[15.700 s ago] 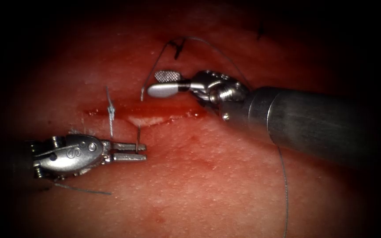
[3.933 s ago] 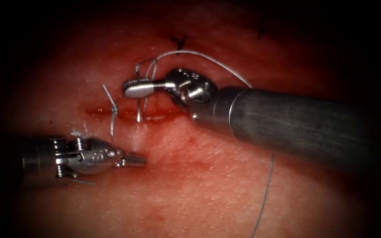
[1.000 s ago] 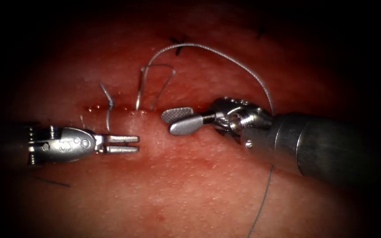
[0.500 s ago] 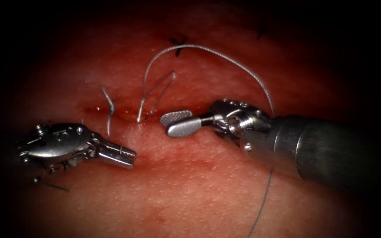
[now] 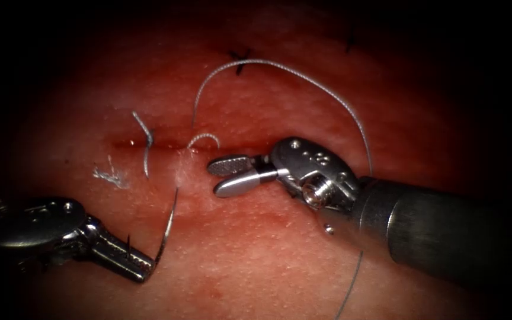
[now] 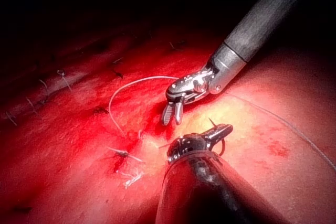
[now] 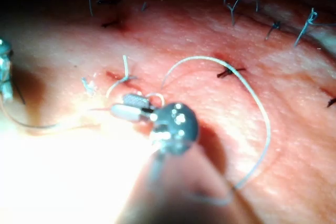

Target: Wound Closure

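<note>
Thread [image 5: 303,80] loops over tissue [image 5: 280,255] from the cut [image 5: 167,145]. Left gripper [image 5: 143,269] is clamped on the curved needle; right gripper [image 5: 223,176] gapes apart, holding nothing.

A surgical training bench in a lab is shown. A slab of pale pink tissue [image 5: 280,249] with a pebbled skin is lit closely while everything around it is left in darkness. A short cut [image 5: 149,144] wet with red fluid [image 5: 250,118] is seen in it, and finished stitches [image 7: 231,71] with clipped thread ends are seen along the surface. Two slim metal robot tools, the left tool [image 5: 127,261] and the right tool [image 5: 227,175], are brought in over it, and loose thread [image 5: 303,77] is draped across.
</note>
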Robot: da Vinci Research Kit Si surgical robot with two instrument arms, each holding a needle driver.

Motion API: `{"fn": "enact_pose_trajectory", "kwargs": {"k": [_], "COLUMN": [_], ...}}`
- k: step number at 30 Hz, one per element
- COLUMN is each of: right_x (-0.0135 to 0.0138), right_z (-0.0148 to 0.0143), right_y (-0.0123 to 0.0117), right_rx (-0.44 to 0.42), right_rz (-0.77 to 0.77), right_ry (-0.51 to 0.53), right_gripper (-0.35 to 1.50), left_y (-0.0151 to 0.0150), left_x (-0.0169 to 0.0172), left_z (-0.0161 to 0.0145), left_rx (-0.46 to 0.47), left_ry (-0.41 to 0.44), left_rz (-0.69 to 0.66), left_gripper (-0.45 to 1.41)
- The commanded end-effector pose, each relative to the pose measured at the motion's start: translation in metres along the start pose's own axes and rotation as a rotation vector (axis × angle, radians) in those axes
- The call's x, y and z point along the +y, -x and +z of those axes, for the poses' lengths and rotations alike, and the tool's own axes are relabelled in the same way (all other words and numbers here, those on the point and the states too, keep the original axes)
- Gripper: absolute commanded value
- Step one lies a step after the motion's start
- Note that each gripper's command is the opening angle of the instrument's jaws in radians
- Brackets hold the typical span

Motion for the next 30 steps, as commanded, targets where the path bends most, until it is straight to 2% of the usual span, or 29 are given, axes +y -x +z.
{"fn": "enact_pose_trajectory", "kwargs": {"k": [1,4,5,8,9,10,13,18,22,25,27,29,30], "right_x": [0.0008,0.0007,0.0006,0.0005,0.0005,0.0006,0.0011,0.0029,0.0042,0.0048,0.0052,0.0049,0.0047], "right_z": [0.001,0.0013,0.0017,0.0022,0.0024,0.0033,0.0051,0.0064,0.0065,0.0061,0.0056,0.0054,0.0055], "right_y": [0.0002,0.0002,0.0001,0.0001,0.0001,0.0003,0.0011,0.003,0.0058,0.0072,0.0076,0.0068,0.0065], "right_rx": [-0.021,-0.019,-0.021,-0.026,-0.026,-0.049,-0.087,-0.126,-0.212,-0.261,-0.271,-0.27,-0.263], "right_rz": [-0.071,-0.108,-0.155,-0.185,-0.197,-0.229,-0.244,-0.26,-0.237,-0.221,-0.215,-0.208,-0.205], "right_ry": [-0.013,-0.02,-0.016,-0.012,-0.009,-0.005,0.005,0.062,0.091,0.108,0.118,0.115,0.115], "right_gripper": [0.2,0.22,0.31,0.32,0.36,0.56,0.57,0.59,0.49,0.29,0.27,0.17,0.12], "left_y": [-0.0004,-0.0008,-0.0013,-0.0014,-0.0014,-0.0012,-0.0008,-0.0009,-0.0018,-0.0026,-0.003,-0.0032,-0.0032], "left_x": [-0.0001,0.0008,0.0015,0.0019,0.0021,0.0025,0.0031,0.0044,0.0058,0.0064,0.0065,0.0061,0.0059], "left_z": [0.0006,0.0006,0.0005,0.0003,0.0003,0.0003,0.0002,0.0006,0.0008,0.0009,0.0009,0.0007,0.0006], "left_rx": [-0.002,-0.003,-0.001,0.007,0.017,0.032,0.042,0.059,0.1,0.115,0.115,0.101,0.098], "left_ry": [0.008,0.025,0.04,0.025,0.001,-0.047,-0.101,-0.132,-0.155,-0.202,-0.285,-0.391,-0.415], "left_rz": [0.001,-0.001,0.025,0.071,0.129,0.218,0.316,0.373,0.425,0.49,0.571,0.648,0.656], "left_gripper": [-0.45,-0.45,-0.45,-0.45,-0.45,-0.45,-0.45,-0.45,-0.45,-0.45,-0.45,-0.45,-0.45]}}
